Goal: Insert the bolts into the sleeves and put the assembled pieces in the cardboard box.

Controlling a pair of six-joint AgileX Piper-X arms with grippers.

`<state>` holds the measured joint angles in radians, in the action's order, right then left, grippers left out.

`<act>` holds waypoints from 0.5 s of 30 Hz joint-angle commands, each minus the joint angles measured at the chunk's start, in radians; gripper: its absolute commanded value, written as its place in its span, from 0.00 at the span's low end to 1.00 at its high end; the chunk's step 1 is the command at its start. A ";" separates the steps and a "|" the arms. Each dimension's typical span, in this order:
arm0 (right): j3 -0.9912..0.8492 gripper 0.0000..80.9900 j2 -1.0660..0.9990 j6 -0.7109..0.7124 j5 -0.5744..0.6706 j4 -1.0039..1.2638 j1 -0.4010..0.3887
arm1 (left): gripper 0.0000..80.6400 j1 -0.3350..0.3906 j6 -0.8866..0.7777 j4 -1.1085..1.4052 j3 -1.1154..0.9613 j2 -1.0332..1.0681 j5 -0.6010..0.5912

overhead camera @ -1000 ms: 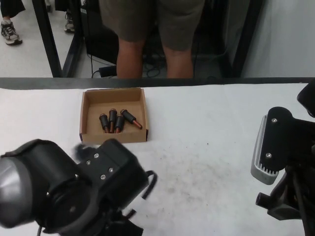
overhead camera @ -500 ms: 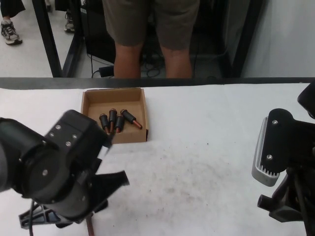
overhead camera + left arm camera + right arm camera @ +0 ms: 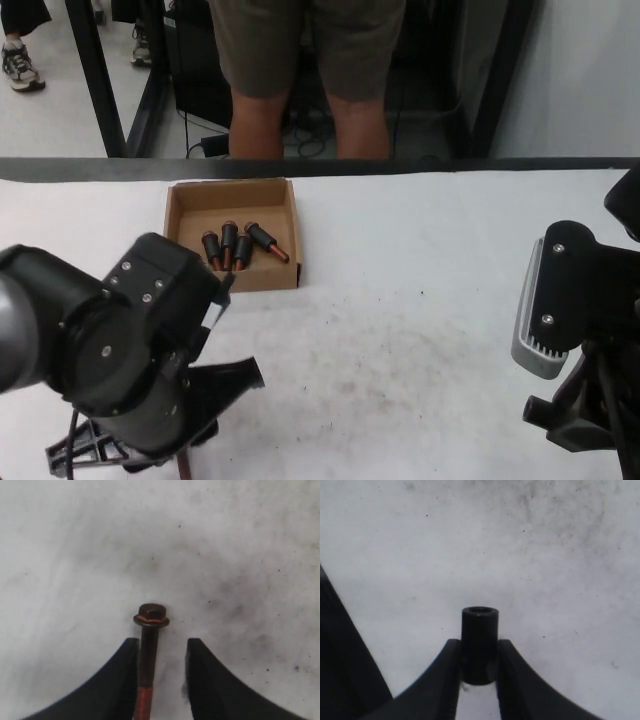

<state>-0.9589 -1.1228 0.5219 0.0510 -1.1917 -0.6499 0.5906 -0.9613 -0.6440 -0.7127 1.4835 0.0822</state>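
1. Beyond the far edge of your bench [image 3: 420, 300] run a dark rail [image 3: 400, 168], black frame posts [image 3: 95, 80] and a pale floor [image 3: 60, 110] with cables [image 3: 310, 145]. The bench top is white, smudged grey and speckled dark toward its near middle.
2. At the near left corner sits your left arm [image 3: 130, 350]. Your left gripper [image 3: 162, 641] is released. Its fingers [image 3: 115, 680] stand apart with the bolt [image 3: 150, 645] between them, close against one finger and with a clear gap to the other. The bolt is coppery brown. Its flanged hex head points away from the wrist and its threaded end lies back between the fingers. You cannot tell whether it rests on the bench.
3. Near the far edge, left of the middle, stands the open cardboard box [image 3: 182, 205]. Four assembled pieces [image 3: 240, 245] lie in it toward its right wall, dark sleeves with coppery ends, the rightmost one angled away from the others.
4. At the near right edge is your right arm [image 3: 570, 300]. Your right gripper [image 3: 479, 641] is clenched on the sleeve [image 3: 480, 625], both fingers pressed against the black tube's sides. The free end pokes out past the fingertips and shows its bore, over speckled white bench.
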 commanded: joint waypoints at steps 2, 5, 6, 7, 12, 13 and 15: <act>0.000 0.00 0.012 -0.007 0.007 0.002 0.003 | 0.37 0.001 -0.005 0.004 -0.004 0.030 -0.002; 0.000 0.00 0.012 -0.007 0.007 0.002 0.003 | 0.37 0.001 0.000 0.024 -0.004 0.058 -0.002; 0.000 0.00 0.012 -0.007 0.007 0.002 0.003 | 0.37 0.001 -0.001 0.036 -0.004 0.066 -0.002; 0.000 0.00 0.012 -0.007 0.007 0.002 0.003 | 0.37 0.001 -0.001 0.050 -0.004 0.074 -0.002; 0.000 0.00 0.012 -0.007 0.007 -0.002 0.003 | 0.37 0.001 -0.001 0.109 -0.004 0.099 0.001; 0.000 0.00 0.012 -0.007 0.007 -0.002 0.003 | 0.37 0.001 -0.001 0.112 -0.004 0.101 0.001; 0.000 0.00 0.012 -0.007 0.007 -0.002 0.003 | 0.37 0.001 -0.001 0.101 -0.003 0.101 0.001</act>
<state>-0.9589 -1.1228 0.5219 0.0510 -1.1917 -0.6499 0.5906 -0.9613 -0.5823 -0.7154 1.5590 0.0798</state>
